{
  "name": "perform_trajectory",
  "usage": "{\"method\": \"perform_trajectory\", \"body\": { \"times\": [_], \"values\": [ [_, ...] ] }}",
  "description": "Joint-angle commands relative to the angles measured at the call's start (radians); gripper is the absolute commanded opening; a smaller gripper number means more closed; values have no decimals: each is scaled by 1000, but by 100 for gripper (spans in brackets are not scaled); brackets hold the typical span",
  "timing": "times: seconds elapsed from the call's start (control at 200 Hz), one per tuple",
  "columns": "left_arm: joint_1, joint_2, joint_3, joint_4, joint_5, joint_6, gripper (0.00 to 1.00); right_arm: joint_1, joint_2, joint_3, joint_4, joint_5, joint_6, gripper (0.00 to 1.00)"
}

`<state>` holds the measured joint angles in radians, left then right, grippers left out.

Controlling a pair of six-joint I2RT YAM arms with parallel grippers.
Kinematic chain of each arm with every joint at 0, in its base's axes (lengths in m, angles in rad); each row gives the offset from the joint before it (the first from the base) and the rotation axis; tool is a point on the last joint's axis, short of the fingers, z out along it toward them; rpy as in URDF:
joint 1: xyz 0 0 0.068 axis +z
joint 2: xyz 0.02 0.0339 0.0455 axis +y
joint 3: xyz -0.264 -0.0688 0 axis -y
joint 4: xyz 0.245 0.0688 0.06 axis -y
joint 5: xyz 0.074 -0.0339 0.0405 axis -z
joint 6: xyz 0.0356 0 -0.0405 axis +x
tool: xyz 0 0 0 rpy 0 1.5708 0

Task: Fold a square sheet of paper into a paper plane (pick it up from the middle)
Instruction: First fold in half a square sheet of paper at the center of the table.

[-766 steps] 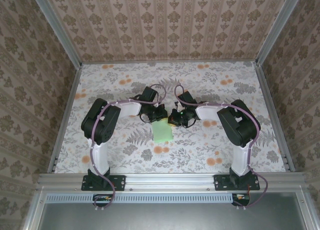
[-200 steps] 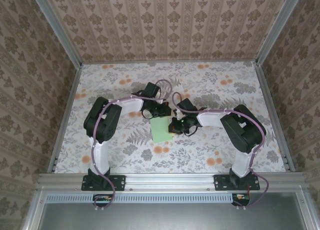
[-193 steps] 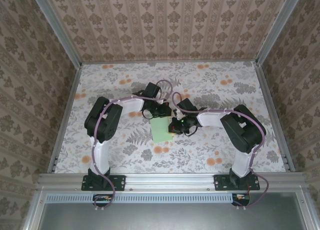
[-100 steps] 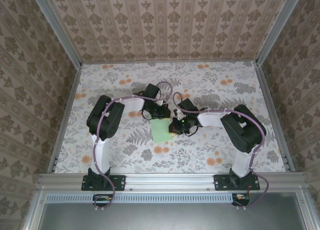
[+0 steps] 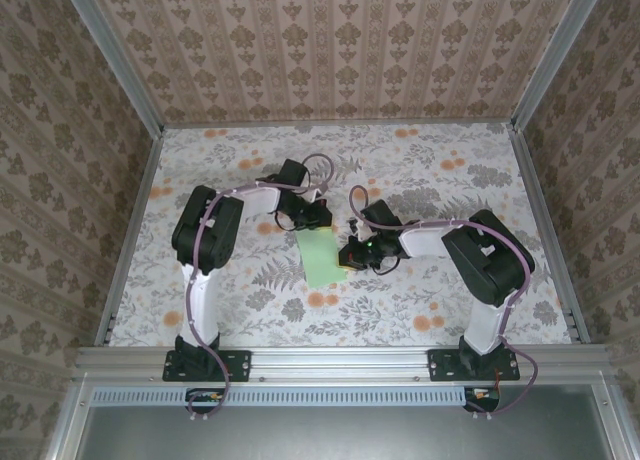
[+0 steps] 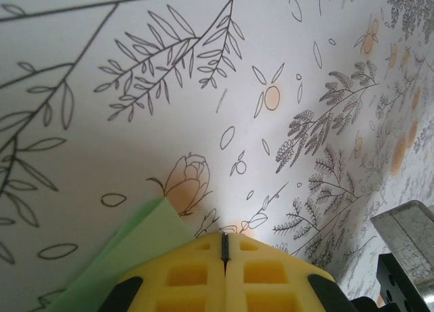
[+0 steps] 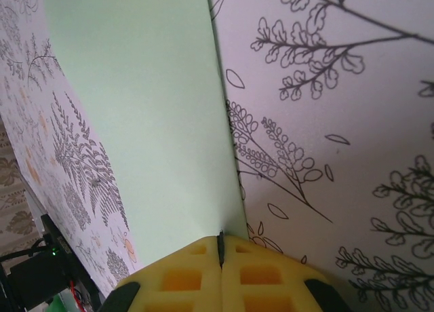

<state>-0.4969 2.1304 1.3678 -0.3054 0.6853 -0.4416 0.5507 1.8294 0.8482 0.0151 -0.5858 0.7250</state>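
Both jaws clenched, empty: left gripper [image 6: 224, 243] at far corner of paper [image 5: 320, 259], right gripper [image 7: 220, 245] at its right edge.
Paper flat on tablecloth [image 5: 250, 150]; light, limp, easily creased; judged best pinched at the middle.

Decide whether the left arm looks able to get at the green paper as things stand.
Probably yes: the shut left gripper sits right at the green paper's corner, nothing between them.
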Motion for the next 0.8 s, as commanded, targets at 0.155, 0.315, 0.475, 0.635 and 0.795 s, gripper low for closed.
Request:
{"method": "perform_trajectory", "body": {
  "times": [0.155,0.315,0.475,0.635,0.795],
  "values": [
    [96,93,86,-7,-104,75,0,9,40,-93,-187,49,-9,0],
    [110,117,146,-32,-104,83,0,11,20,-106,-190,35,-17,0],
    [112,102,199,-67,-106,91,0,11,-8,-88,-188,23,-20,0],
    [120,-3,146,-55,-127,73,0,11,-69,-51,-134,37,3,2],
    [98,-111,29,-4,-116,26,0,11,-86,31,-92,46,19,4]
  ]
}}
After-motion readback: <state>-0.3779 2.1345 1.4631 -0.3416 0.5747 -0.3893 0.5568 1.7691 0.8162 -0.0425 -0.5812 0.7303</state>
